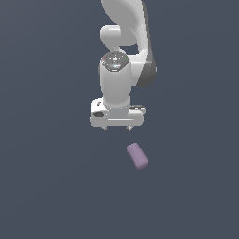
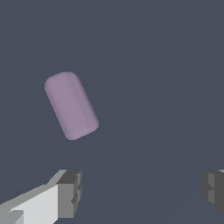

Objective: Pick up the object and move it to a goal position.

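Observation:
The object is a small lavender cylinder with rounded ends (image 1: 137,156), lying flat on the dark grey floor and turned slightly aslant. The white arm hangs above it, and its gripper (image 1: 117,129) sits just beyond the object and toward the exterior view's left, with only two short fingertips showing under the hand. In the wrist view the object (image 2: 71,105) lies apart from the fingers (image 2: 70,194). The gripper (image 2: 142,190) is open wide there, with nothing between its grey pads.
A plain dark grey surface (image 1: 56,186) fills both views. No other objects, edges or goal marker show.

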